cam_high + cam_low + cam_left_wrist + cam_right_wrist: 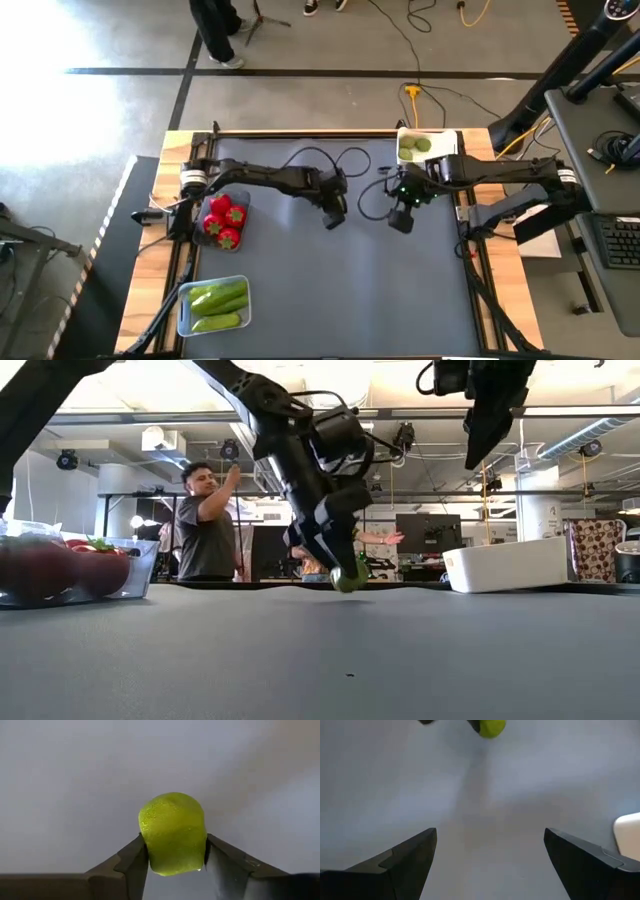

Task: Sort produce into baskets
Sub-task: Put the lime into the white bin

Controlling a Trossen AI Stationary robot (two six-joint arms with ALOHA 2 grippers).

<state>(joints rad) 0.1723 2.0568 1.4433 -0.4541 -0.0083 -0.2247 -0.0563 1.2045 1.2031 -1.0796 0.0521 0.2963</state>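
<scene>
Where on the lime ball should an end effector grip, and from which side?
Across its widest middle, from above. The lime ball is round, so opposite sides suit flat fingers. The left end effector holds it this way near the mat.

three baskets (427,133), two cucumbers (219,296), three limes (412,147) boxed, one lime (172,833) gripped, red pieces (224,220) uncountable

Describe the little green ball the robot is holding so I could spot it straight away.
Start at the dark table and find the left arm reaching toward its middle. At its tip, the left gripper is shut on a lime-green ball, low over the table. Other balls of that color lie in the white box at the far right corner; only this one is clamped between two dark fingers.
</scene>
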